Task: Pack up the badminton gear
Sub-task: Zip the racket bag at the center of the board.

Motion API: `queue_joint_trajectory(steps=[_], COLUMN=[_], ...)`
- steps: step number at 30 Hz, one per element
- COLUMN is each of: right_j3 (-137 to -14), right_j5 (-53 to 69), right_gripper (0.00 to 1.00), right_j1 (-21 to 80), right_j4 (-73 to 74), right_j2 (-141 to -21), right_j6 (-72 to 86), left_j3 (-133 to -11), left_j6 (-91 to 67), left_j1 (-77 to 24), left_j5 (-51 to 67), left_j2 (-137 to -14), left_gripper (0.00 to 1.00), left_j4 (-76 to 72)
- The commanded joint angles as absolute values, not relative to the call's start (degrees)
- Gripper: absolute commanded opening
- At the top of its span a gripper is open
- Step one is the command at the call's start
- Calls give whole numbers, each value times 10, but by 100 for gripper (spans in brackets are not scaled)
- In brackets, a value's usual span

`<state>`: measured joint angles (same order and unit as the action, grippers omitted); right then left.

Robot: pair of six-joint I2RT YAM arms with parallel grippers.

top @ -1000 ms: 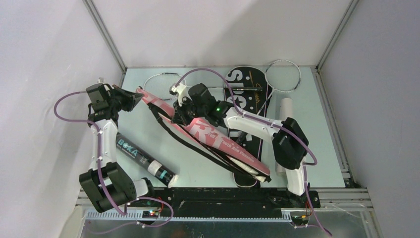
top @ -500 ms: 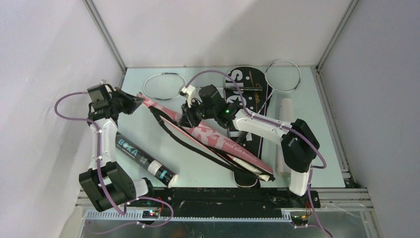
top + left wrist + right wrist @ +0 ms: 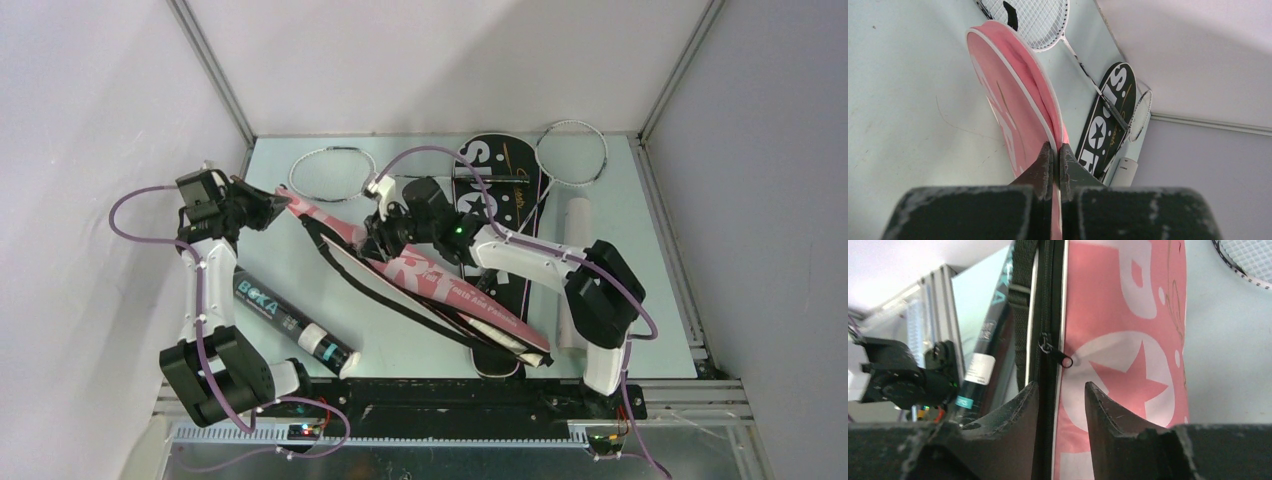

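A pink "SPORT" racket cover [image 3: 440,290] lies diagonally across the table, with its black strap and zipper along the near edge. My left gripper [image 3: 280,205] is shut on the cover's narrow far-left end; the left wrist view [image 3: 1057,150] shows the pink edge [image 3: 1008,100] pinched between the fingers. My right gripper [image 3: 375,240] hovers open over the cover's middle. In the right wrist view [image 3: 1060,390] its jaws straddle the black zipper line, with the zipper pull [image 3: 1058,355] just beyond the tips. A black "SPORT" cover [image 3: 495,195] lies behind, partly under the pink one.
A white-headed racket [image 3: 330,172] lies at the back left, another [image 3: 572,153] at the back right. A black "BOKA" shuttle tube [image 3: 285,320] lies at the front left. A white tube [image 3: 578,225] lies along the right side, behind my right arm.
My right gripper has shifted slightly right along the pink cover, and its elbow has swung right. My left gripper has stayed shut on the cover's end.
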<state>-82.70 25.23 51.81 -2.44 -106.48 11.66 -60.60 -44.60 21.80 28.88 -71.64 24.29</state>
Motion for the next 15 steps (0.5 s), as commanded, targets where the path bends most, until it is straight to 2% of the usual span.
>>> queue_joint_trajectory(steps=[1, 7, 15], right_j3=[-806, -804, -808], right_j5=[214, 169, 173], right_gripper=[43, 46, 49], right_j1=[541, 566, 563], right_j4=[-38, -62, -118], right_j2=[-1056, -1074, -1087], right_j6=[26, -18, -21], left_j3=[-631, -628, -623], left_j6=[-447, -452, -451], left_j1=[222, 222, 222], left_j5=[298, 303, 307], left_j2=[-698, -698, -696], left_gripper=[0, 0, 0], left_j4=[190, 185, 184])
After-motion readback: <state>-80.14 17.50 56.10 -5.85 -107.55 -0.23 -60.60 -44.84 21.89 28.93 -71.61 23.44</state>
